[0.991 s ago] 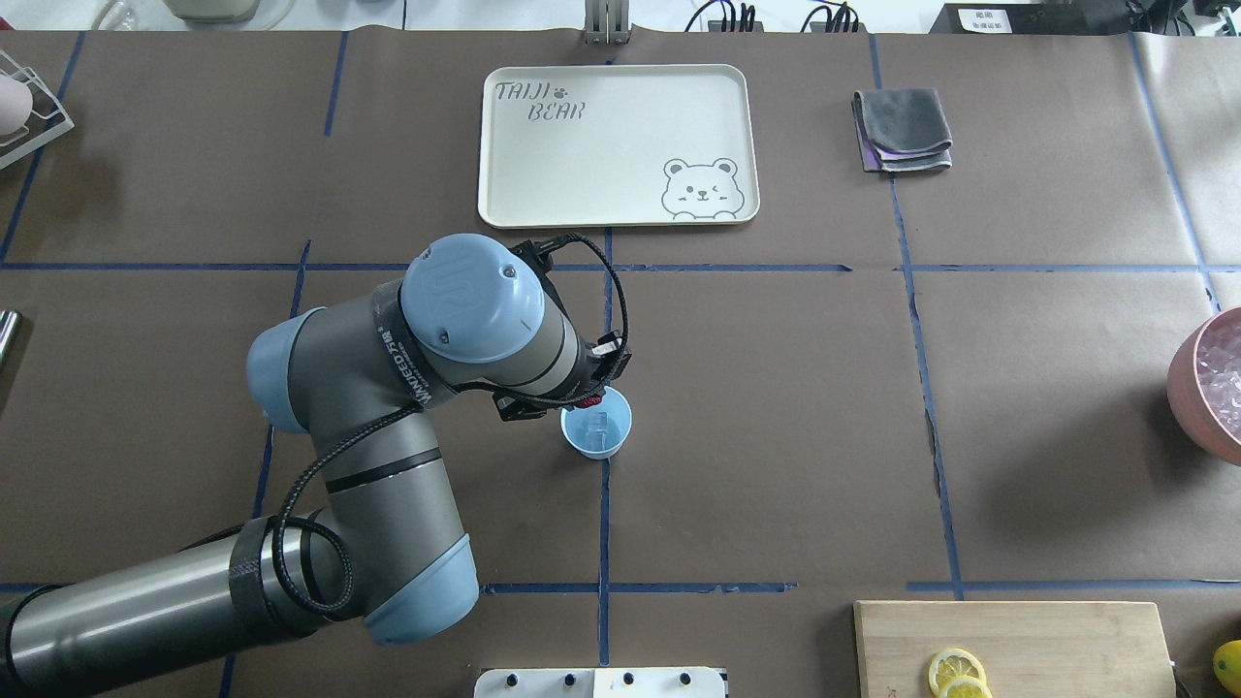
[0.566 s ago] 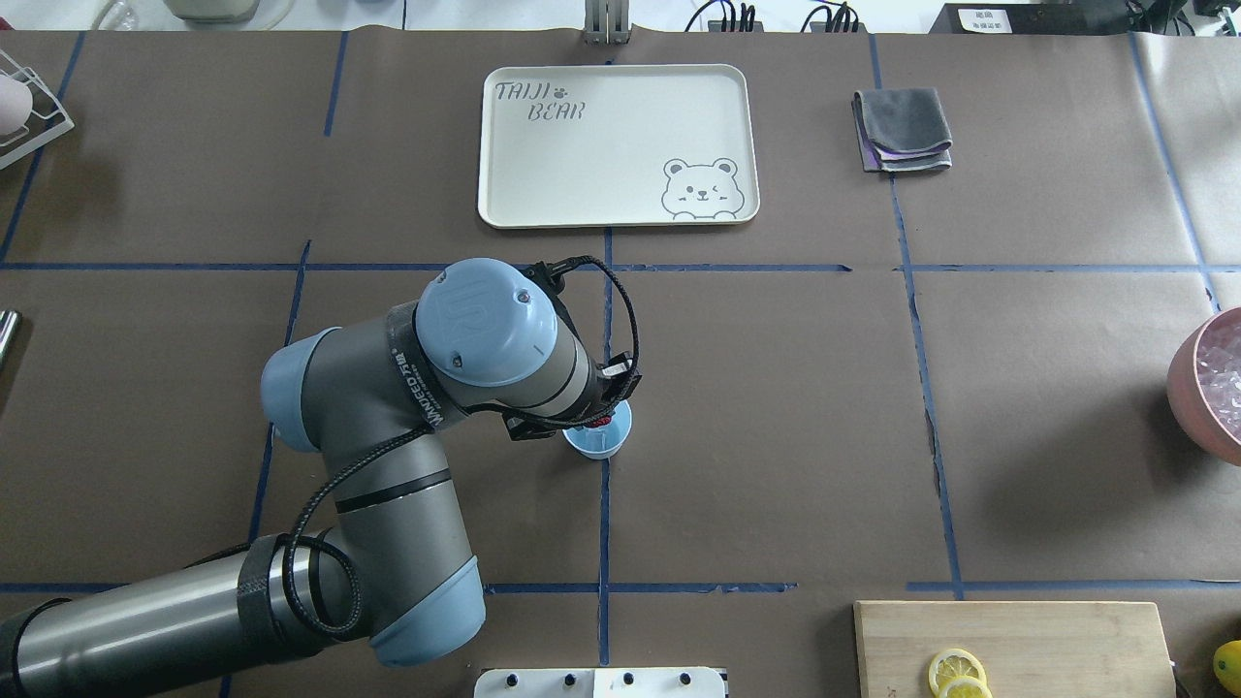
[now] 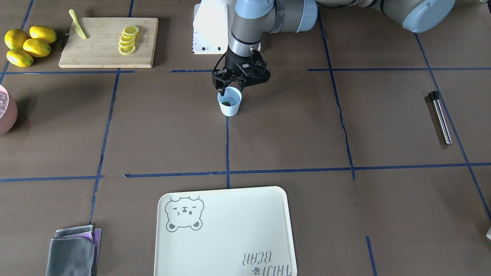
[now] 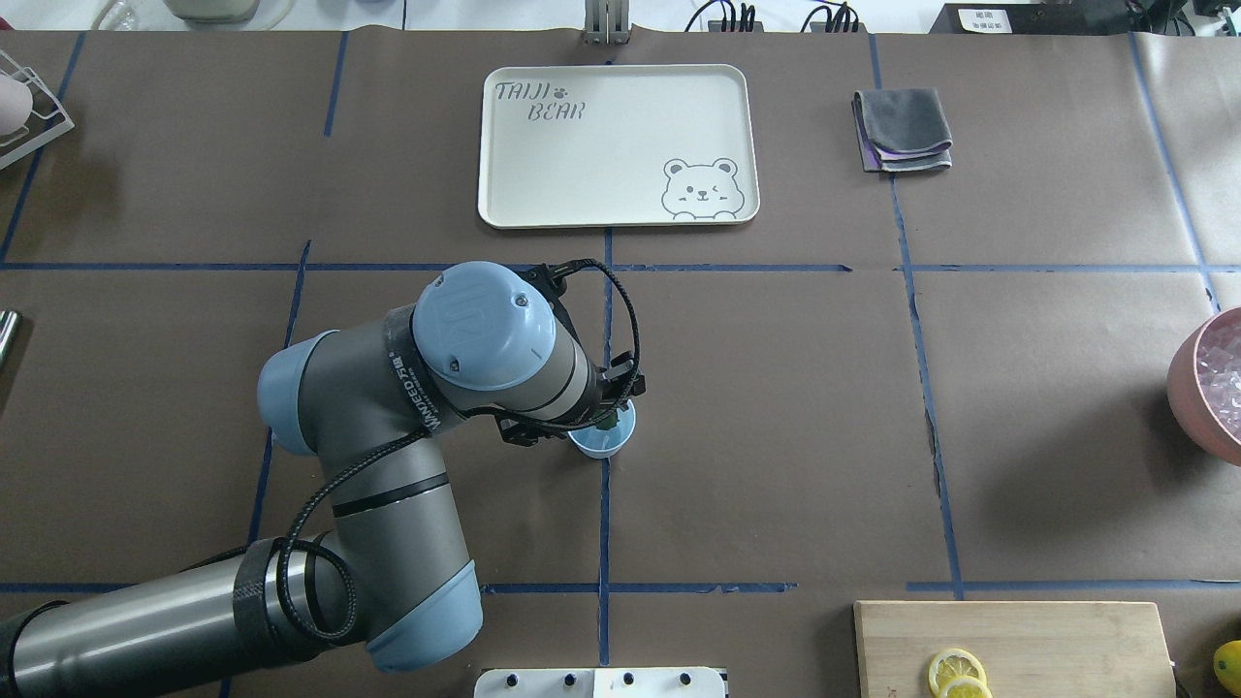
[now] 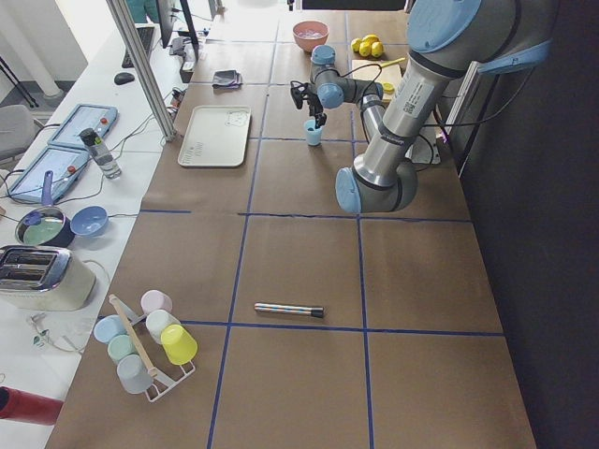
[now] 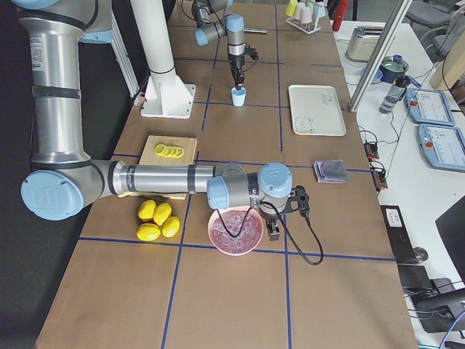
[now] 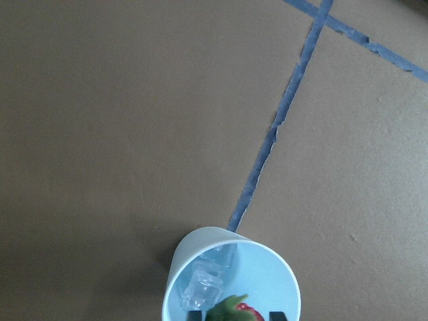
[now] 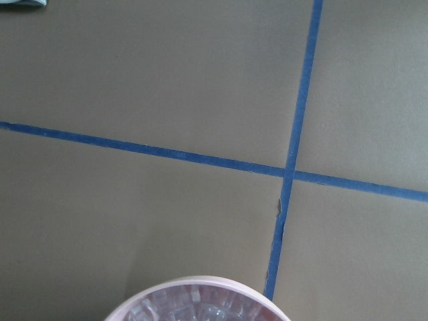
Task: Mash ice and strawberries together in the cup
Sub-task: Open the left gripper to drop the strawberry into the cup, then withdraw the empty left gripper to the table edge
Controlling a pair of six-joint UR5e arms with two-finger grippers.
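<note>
- Front-facing view: the left gripper (image 3: 227, 93) stood over the cup (image 3: 229, 103), fingertips at its mouth; jaw spacing could not be read.
- Overhead view: the cup (image 4: 607, 438) sat on a blue tape line, partly hidden by the left arm.
- Left wrist view: ice (image 7: 200, 290) lay inside the cup (image 7: 227, 281); the strawberry (image 7: 235, 311) sat between the fingertips; grip could not be confirmed.
- Right side view: the right gripper (image 6: 275, 231) hovered beside the pink bowl (image 6: 235, 230); its state could not be told.

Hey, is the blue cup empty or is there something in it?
Not empty. The left wrist view shows the cup upright, with a clear ice cube and a red, green-topped strawberry inside.
</note>
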